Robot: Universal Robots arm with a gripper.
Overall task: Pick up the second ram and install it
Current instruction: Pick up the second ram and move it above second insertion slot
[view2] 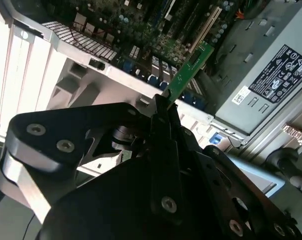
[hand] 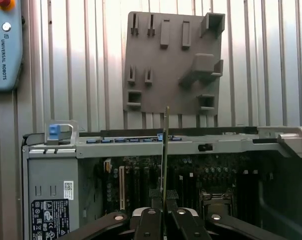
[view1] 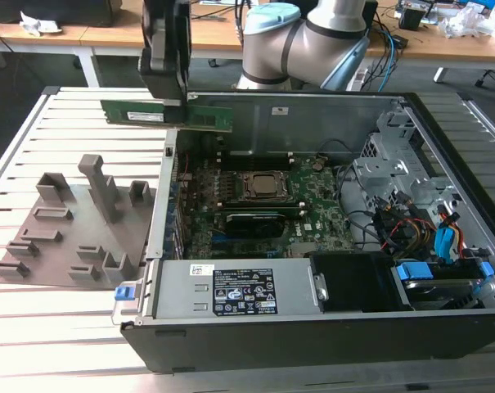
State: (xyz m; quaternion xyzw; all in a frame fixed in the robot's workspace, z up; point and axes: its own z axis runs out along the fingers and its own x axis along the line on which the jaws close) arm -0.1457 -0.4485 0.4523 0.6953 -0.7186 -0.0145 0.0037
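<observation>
Two fingers (hand: 150,222) pinch the second ram (view1: 210,119) near its middle, held level over the case (view1: 159,221) edge

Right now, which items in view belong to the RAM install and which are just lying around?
Job in hand:
gripper, shut on the second ram
motherboard in the open case

Lying about:
grey fixture tray
power supply
drive cables
teach pendant

A wooden desk (view1: 108,37) is standing behind the slatted table (view1: 51,336), cables (view1: 390,61) are hanging over its edge, and dark floor (view1: 18,82) is showing between them
</observation>
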